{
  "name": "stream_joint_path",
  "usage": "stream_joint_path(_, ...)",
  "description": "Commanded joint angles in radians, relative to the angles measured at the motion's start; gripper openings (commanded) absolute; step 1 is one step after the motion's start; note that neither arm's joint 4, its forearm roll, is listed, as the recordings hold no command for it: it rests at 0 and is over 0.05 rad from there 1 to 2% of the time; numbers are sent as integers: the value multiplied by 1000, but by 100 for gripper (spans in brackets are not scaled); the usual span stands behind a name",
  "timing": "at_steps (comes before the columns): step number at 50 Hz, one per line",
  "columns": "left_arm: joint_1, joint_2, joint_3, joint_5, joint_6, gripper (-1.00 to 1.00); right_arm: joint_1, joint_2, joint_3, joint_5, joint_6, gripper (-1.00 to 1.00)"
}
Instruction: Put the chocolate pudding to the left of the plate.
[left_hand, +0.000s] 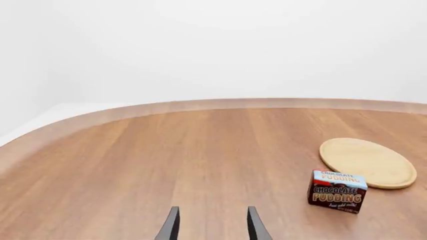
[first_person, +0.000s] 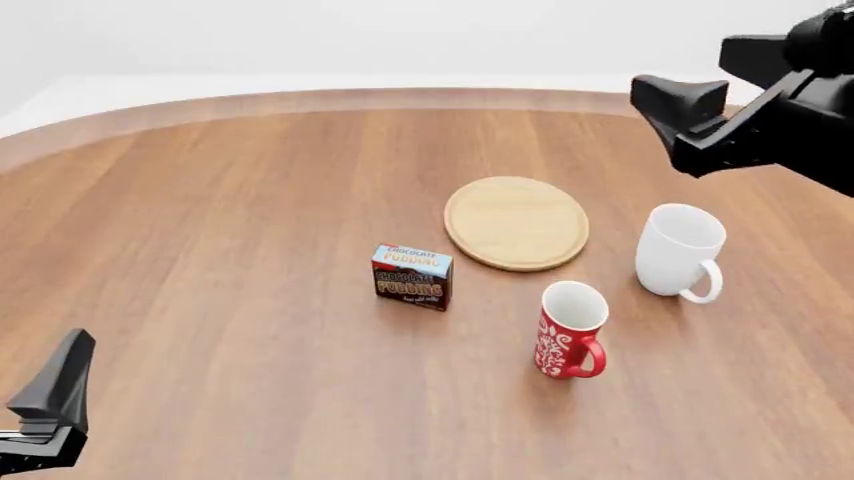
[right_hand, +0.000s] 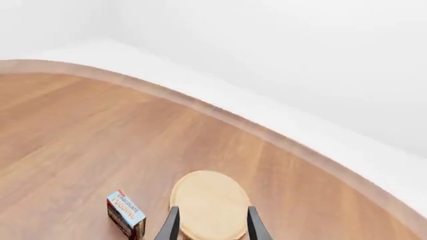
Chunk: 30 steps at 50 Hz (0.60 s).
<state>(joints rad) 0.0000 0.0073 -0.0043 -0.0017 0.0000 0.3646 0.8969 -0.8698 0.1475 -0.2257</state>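
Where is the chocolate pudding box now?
In the front view, the chocolate pudding stands upright on the table, near the middle, just left of and nearer than the plate, apart from its rim.

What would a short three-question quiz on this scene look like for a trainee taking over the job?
1. True or false: the chocolate pudding rests on the plate.
2. Which mug stands nearer the pudding: A, the white mug, or B, the red mug?
3. Fill in: the left tool and right tool are both ___, holding nothing.

Key: 1, false: it stands on the table beside the plate's near-left rim. 2, B. 3, open.
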Motion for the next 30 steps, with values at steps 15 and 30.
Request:
stream_joint_path(15, 0, 0, 0, 0, 0, 100, 188, 366, -291, 235, -60, 100)
stream_joint_path(30, 0, 0, 0, 0, 0, 100, 189, 448, -320, 254, -60, 100)
